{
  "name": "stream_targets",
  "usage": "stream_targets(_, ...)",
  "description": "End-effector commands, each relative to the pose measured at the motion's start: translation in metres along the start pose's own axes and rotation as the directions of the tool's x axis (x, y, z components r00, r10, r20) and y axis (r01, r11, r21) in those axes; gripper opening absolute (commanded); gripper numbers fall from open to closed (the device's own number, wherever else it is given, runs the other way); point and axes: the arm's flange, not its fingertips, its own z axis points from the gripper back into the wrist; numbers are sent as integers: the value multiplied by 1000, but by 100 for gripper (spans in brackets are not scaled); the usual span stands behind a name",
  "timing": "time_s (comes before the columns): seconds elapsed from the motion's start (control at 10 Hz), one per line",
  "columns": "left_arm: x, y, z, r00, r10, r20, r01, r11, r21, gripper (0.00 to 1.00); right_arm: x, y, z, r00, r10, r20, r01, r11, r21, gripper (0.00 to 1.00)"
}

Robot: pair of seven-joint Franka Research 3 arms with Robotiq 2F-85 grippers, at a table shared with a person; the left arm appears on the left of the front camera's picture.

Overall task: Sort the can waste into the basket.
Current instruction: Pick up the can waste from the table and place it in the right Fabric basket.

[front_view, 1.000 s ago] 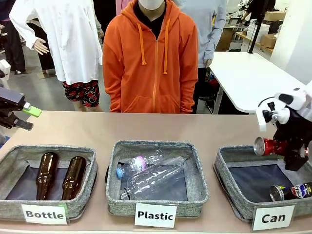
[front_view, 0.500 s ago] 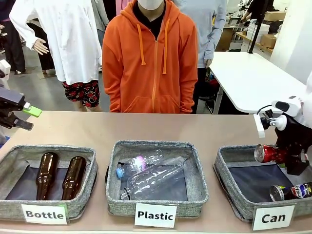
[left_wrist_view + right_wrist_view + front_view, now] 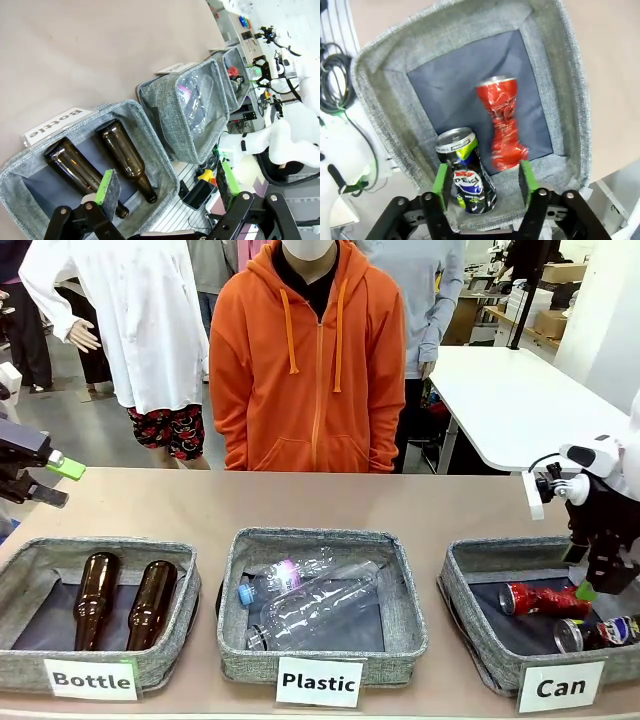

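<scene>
"Can" basket (image 3: pixel 470 585): 2 cans lodged inside, crushed red can (image 3: pixel 540 598) beside dark printed can (image 3: pixel 600 632). Right gripper (image 3: pixel 480 182) spread, empty, above. Left gripper (image 3: pixel 165 187) spread, idle. Sorting judged complete.

My right arm (image 3: pixel 605 465): white shell, black cable loop. Both grippers black with green pads (image 3: pixel 440 179), silver screws at finger joints.

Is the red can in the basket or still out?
In. The red can lies on the basket floor, beside the dark can.
</scene>
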Motion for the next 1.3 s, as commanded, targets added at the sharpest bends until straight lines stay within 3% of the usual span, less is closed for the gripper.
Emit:
stream_targets(0.0,-1,-2,3,1000,9,-9,-9,1000,3,100,-8,22,-14,994,-110,23,111,993,-49,100)
stream_targets(0.1,-1,-2,3,1000,9,-9,-9,1000,3,100,-3,22,-9,980,-194,37,196,979,-54,100)
stream_targets(0.2,-1,-2,3,1000,9,-9,-9,1000,3,100,6,22,2,931,-358,76,356,934,32,100)
stream_targets(0.3,-1,-2,3,1000,9,-9,-9,1000,3,100,17,25,17,851,-489,189,450,866,216,100)
stream_targets(0.4,-1,-2,3,1000,9,-9,-9,1000,3,100,23,24,33,685,-692,228,577,706,410,100)
stream_targets(0.5,-1,-2,3,1000,9,-9,-9,1000,3,100,32,22,46,499,-841,210,652,524,548,100)
stream_targets(0.6,-1,-2,3,1000,9,-9,-9,1000,3,100,38,19,53,206,-970,128,741,240,627,100)
stream_targets(0.7,-1,-2,3,1000,9,-9,-9,1000,3,100,38,18,55,72,-995,63,608,93,788,100)
stream_targets(0.8,-1,-2,3,1000,9,-9,-9,1000,3,100,35,16,50,23,-1000,14,432,23,902,100)
stream_targets(0.9,-1,-2,3,1000,9,-9,-9,1000,3,100,27,7,40,-102,-992,-70,311,-99,945,100)
stream_targets(1.0,-1,-2,3,1000,9,-9,-9,1000,3,100,18,2,33,-216,-973,-76,207,-121,971,100)
stream_targets(1.1,-1,-2,3,1000,9,-9,-9,1000,3,100,12,4,30,-334,-943,4,141,-46,989,100)
stream_targets(1.2,-1,-2,3,1000,9,-9,-9,1000,3,100,13,5,27,-344,-938,42,137,-6,991,100)
